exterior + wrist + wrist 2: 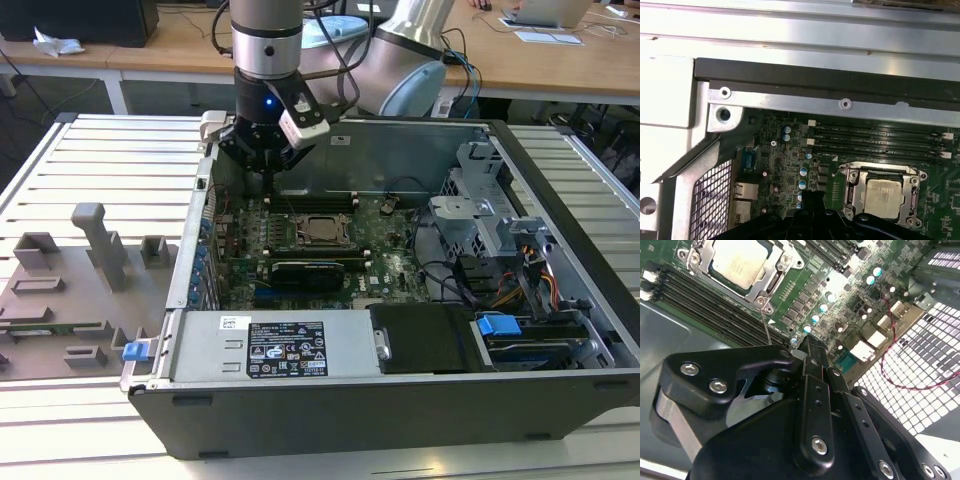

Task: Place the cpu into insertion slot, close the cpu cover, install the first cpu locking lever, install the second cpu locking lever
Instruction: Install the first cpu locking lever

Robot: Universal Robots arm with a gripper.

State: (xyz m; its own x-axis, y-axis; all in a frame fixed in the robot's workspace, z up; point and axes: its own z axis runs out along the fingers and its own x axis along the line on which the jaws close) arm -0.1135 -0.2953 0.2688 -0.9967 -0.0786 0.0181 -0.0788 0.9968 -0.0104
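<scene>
In the exterior view the arm reaches down into an open computer case (pixel 560 250) that lies on a slatted metal table (pixel 110 160), and the gripper (pixel 268 172) hangs over the far part of the green motherboard (pixel 390 260), toward the exterior view's left of the socket. The cpu (pixel 322 229) sits in the insertion slot (pixel 303 226) near the middle of the board, with the long black memory slots (pixel 310 200) just behind it; the gripper is near the socket but apart from it. A grey fixture block (pixel 100 240) stands on the table at the exterior view's left. In the second wrist view the gripper's black fingers (pixel 812 357) come together to a narrow tip above the board, pressed closed with nothing between them. Beyond them the cpu (pixel 740 262) shows its pale metal top, lying flat in the socket with the cpu cover (pixel 772 287) framing it, and a thin wire lever (pixel 765 327) runs from the frame's corner toward the gripper. In the first wrist view the cpu (pixel 882 196) lies within the cpu cover (pixel 852 192), beside the memory slots (pixel 875 142), and the case's metal wall (pixel 815 102) runs along the board's edge.
</scene>
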